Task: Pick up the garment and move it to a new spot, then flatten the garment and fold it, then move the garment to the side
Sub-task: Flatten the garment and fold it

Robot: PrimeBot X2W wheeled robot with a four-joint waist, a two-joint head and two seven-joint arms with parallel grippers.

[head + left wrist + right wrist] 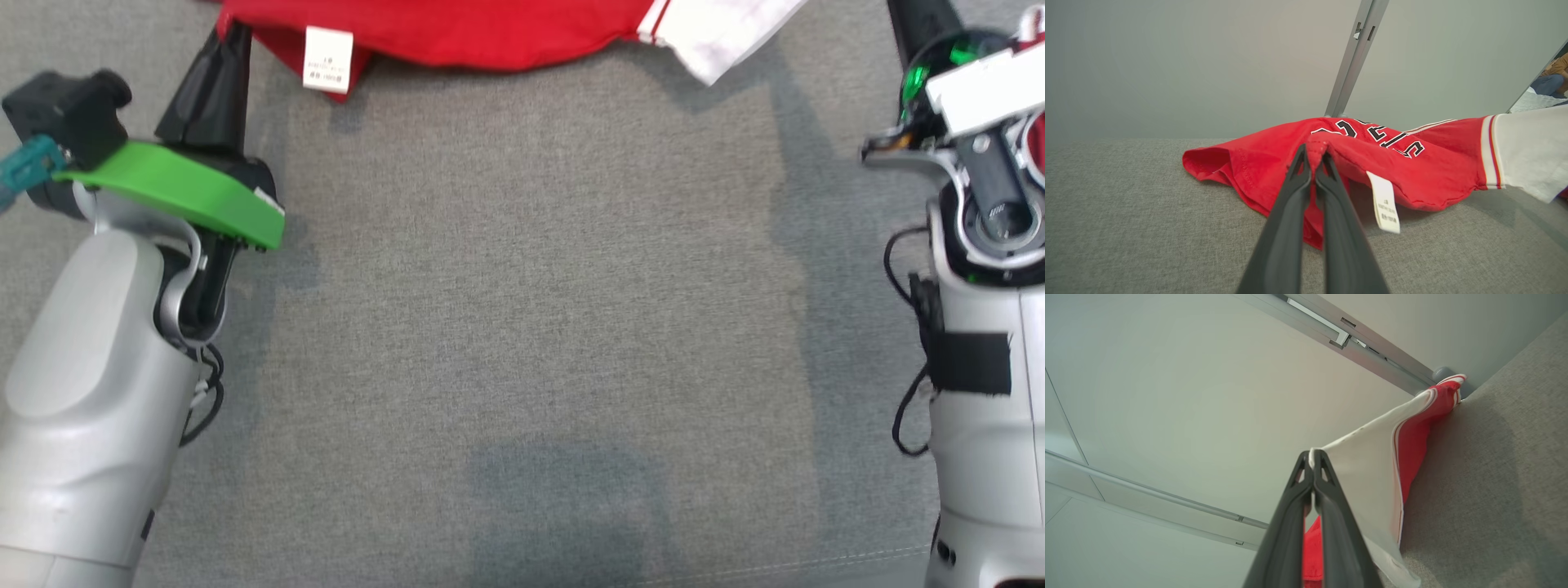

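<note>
Head view: the garment [490, 33] lies at the far end of the grey cushion [522, 327]. I think it is soft, light and floppy, so I should hold its edges wide apart. My left gripper [234, 37] and right gripper [914, 24] reach to that far end.

Left wrist view: my left gripper is pinched shut on a red fold above the cushion. The garment is red with black letters and a white tag [1384, 202].

Right wrist view: my right gripper is pinched shut on the white sleeve [1367, 477], held up off the cushion.

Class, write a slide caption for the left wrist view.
Left gripper pinching a fold of the red jersey, white label dangling.
</note>
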